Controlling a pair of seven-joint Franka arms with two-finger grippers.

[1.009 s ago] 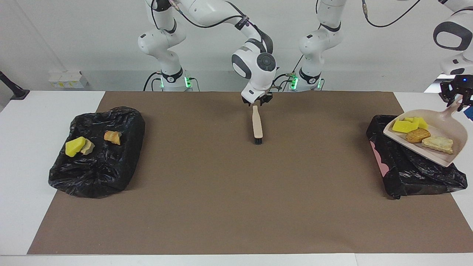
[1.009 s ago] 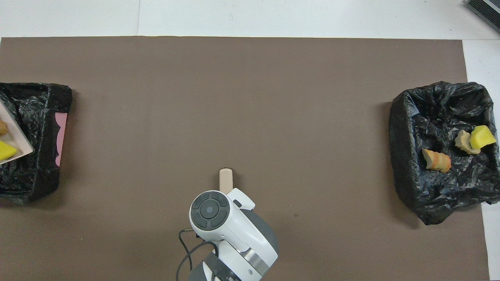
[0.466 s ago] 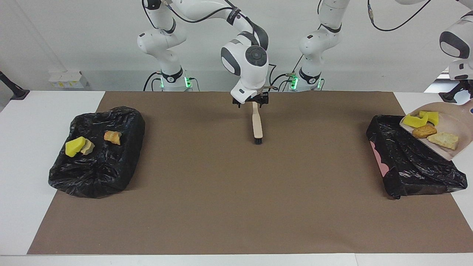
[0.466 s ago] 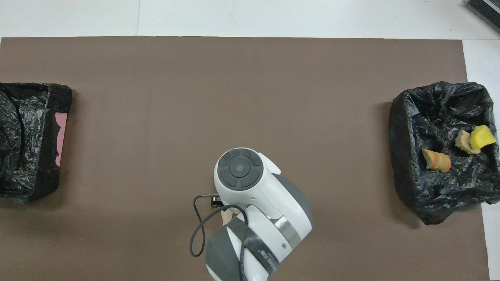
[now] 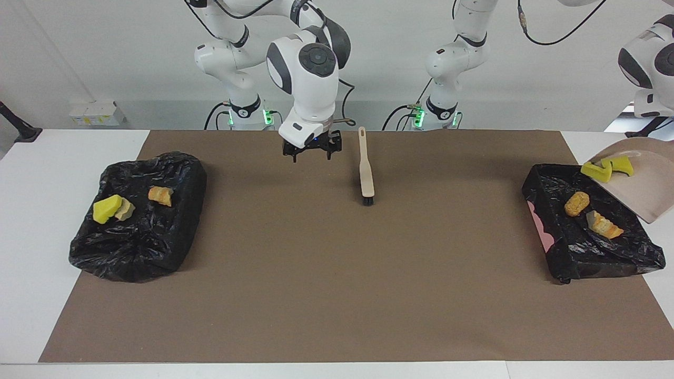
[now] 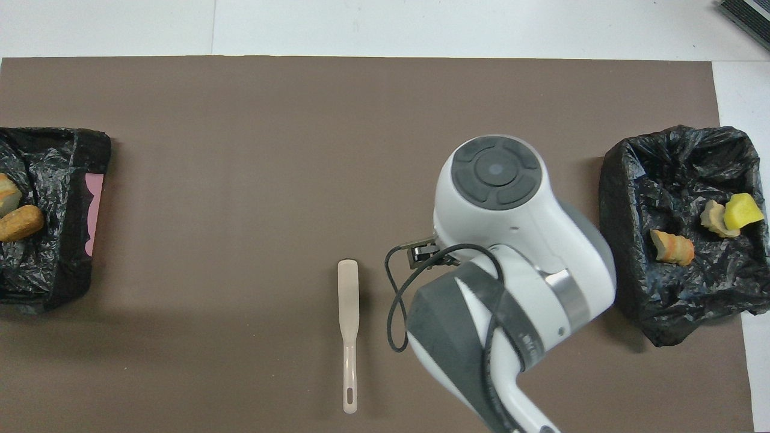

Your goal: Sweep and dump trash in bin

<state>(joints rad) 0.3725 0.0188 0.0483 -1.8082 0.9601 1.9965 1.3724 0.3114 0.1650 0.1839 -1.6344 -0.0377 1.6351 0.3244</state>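
My left gripper (image 5: pixel 654 131) at the left arm's end of the table is shut on the handle of the beige dustpan (image 5: pixel 640 184) and holds it tipped over the black-lined bin (image 5: pixel 579 247). Two yellow trash chunks (image 5: pixel 605 168) cling to the pan. An orange-brown chunk (image 5: pixel 576 203) and a pale beige chunk (image 5: pixel 603 223) lie in that bin, and both show in the overhead view (image 6: pixel 21 222). My right gripper (image 5: pixel 310 151) is open and empty above the mat, beside the beige brush (image 5: pixel 365 171), which lies flat (image 6: pixel 348 325).
A second black-lined bin (image 5: pixel 137 247) stands at the right arm's end, holding a yellow chunk (image 5: pixel 107 208), a beige chunk (image 5: pixel 125 210) and an orange chunk (image 5: pixel 160 196). In the overhead view my right wrist hides the mat beside that bin (image 6: pixel 662 313). A brown mat (image 5: pixel 337 289) covers the table.
My right gripper let go of the brush, rose and moved toward the right arm's end. My left gripper tipped the dustpan further, and two chunks slid into the bin.
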